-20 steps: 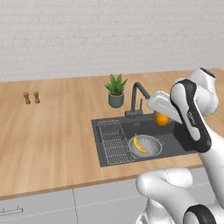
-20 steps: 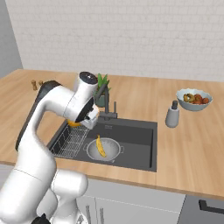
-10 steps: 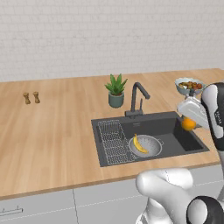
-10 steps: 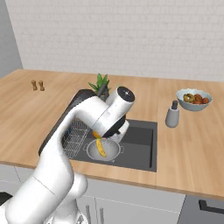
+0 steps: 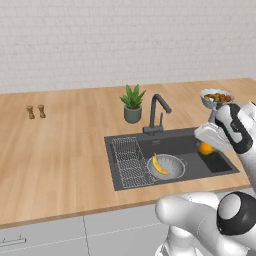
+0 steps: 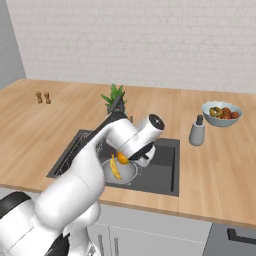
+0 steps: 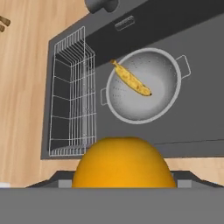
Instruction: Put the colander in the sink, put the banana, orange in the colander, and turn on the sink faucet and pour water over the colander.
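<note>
The silver colander (image 5: 172, 171) (image 7: 154, 100) stands in the dark sink (image 5: 218, 162) (image 7: 194, 118), right of the wire rack (image 5: 128, 159) (image 7: 70, 100). The yellow banana (image 5: 158, 164) (image 6: 115, 167) (image 7: 131, 79) lies inside the colander. My gripper (image 5: 207, 145) is shut on the orange (image 5: 205, 148) (image 6: 122, 158) (image 7: 120, 162), held above the sink, to the right of the colander in the left base view. The orange sits between the fingertips in the hand view. The dark faucet (image 5: 157, 108) stands behind the basin, and no water runs.
A potted plant (image 5: 132, 103) stands left of the faucet. A white bowl of fruit (image 5: 216, 96) (image 6: 222, 113) and a grey dispenser bottle (image 6: 197, 131) sit on the counter right of the sink. Two small shakers (image 5: 36, 111) stand far left.
The arm has swung with the orange from beside the faucet to the right and forward, over the sink. Banana and colander have not moved.
</note>
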